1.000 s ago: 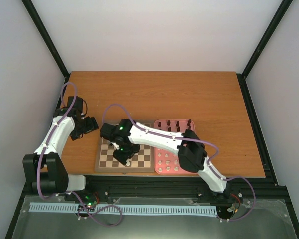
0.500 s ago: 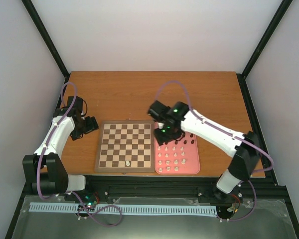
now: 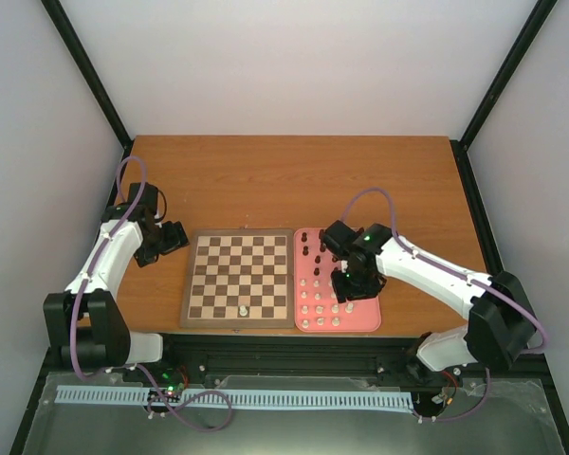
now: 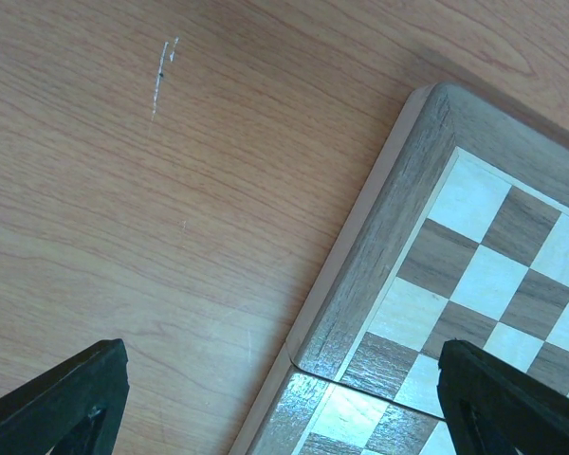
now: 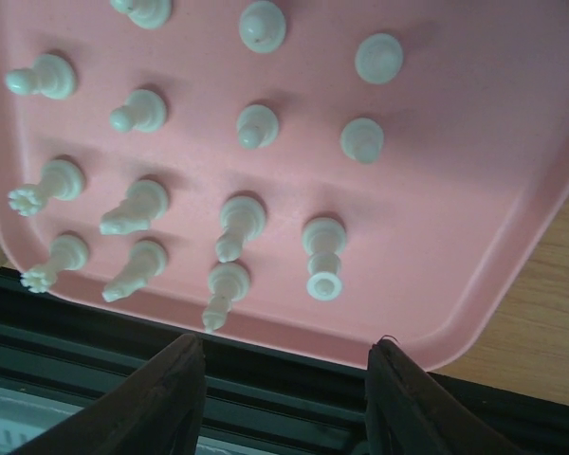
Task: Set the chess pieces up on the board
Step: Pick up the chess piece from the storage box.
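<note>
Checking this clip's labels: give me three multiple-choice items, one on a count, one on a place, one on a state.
1. Pieces standing on the board? A none; B one; C eight.
2. The right gripper hovers over: A the board; B neither; C the pink tray.
3. The left gripper is: A open, empty; B shut on a pawn; C gripping the board's rim.
1B: a lone white piece stands near its near edge. 2C: white pieces on pink show under it. 3A: jaws wide apart, nothing between.
</note>
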